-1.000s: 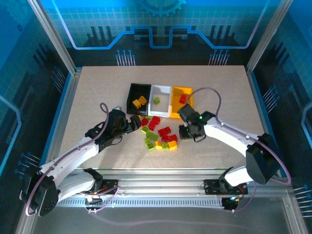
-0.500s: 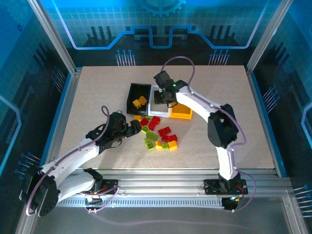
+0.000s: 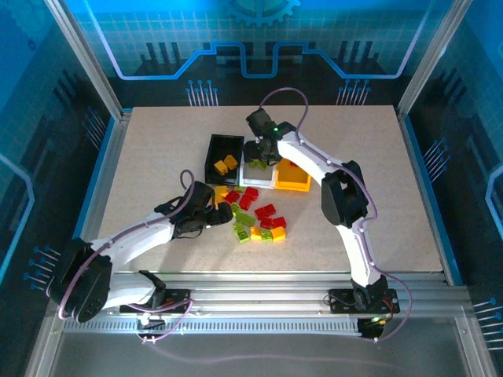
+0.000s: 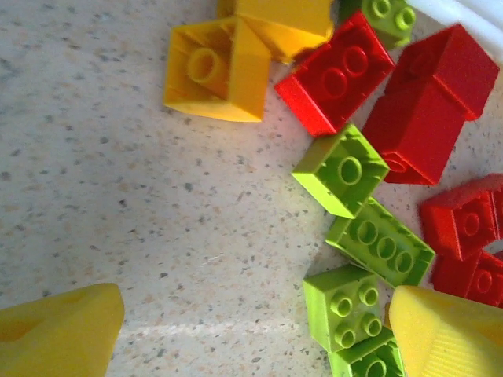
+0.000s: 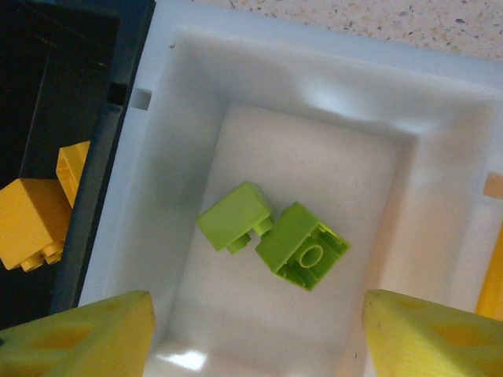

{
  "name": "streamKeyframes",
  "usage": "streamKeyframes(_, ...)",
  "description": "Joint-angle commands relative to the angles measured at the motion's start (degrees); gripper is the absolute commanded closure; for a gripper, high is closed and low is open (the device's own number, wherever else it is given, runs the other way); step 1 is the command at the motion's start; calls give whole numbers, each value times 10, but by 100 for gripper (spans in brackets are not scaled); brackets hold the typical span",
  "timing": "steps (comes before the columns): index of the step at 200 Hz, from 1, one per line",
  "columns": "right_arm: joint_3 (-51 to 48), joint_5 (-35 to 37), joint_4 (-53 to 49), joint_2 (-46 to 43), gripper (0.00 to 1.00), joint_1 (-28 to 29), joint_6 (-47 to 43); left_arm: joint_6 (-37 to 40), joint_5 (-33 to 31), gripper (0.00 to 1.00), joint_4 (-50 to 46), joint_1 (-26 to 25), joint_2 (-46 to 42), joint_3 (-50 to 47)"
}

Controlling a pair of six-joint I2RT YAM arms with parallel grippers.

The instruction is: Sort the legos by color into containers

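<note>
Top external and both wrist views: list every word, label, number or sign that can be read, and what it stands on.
No readable word, number or label anywhere.
On the blue back panel: only a gear outline and circuit-like lines, no letters.
On the studs of the lime green plastic brick: any embossing too blurred to read.
On the white rectangular plastic bin: nothing marked.

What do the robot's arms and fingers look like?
Both the left arm and right arm have smooth white links joined by black joints, each trailed by a thin lilac cable. The right wrist carries a small green light. The fingers are blocky yellow wedges.
</note>
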Motion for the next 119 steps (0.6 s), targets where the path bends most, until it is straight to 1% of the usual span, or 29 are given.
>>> streamKeyframes(1,-28,-8,4,-62,28,-5,5,34,27,13,4,-27,33,38)
streamKeyframes(19,-84,-8,30,-104,28,-5,8,40,29,15,5,-52,66,50)
streamKeyframes(48,-160,-14,58,-164,28,-10,16,45,36,25,32,-77,107,62)
streamKeyframes(62,-187,-17,68,-186,28,-12,20,49,28,30,24,-88,128,78)
streamKeyframes(84,-223,-19,80,-216,28,-16,22,48,17,40,5,-92,163,94)
streamKeyframes(119,-266,-21,95,-251,28,-21,24,39,9,48,7,-92,192,91)
